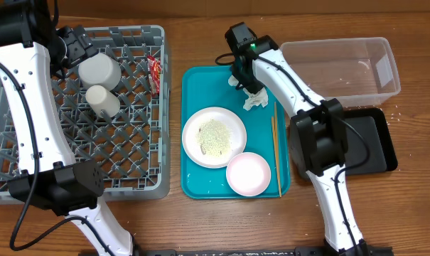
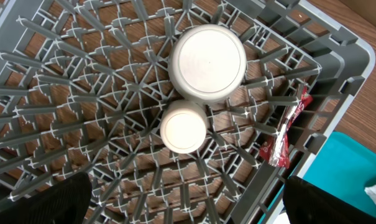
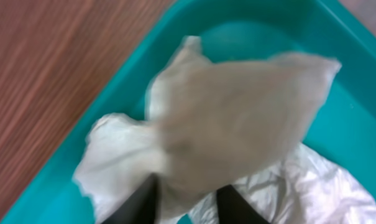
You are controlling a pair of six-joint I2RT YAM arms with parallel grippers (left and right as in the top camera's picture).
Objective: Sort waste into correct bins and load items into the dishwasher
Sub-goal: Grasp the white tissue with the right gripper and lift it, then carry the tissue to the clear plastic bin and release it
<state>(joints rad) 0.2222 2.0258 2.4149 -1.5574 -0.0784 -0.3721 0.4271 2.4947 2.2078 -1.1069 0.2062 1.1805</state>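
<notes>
A crumpled white napkin sits between my right gripper's two closing dark fingers, over the far corner of the teal tray; overhead, this gripper hangs just above the napkin. My left gripper is open wide over the grey dish rack, empty, above an upturned bowl and cup. A red-and-white sauce packet lies by the rack's right wall. On the tray lie a large plate with rice scraps, a smaller plate and chopsticks.
A clear tub stands at the back right, with a black tray in front of it. The right arm's elbow overlaps the black tray's left side. The rack fills the table's left half.
</notes>
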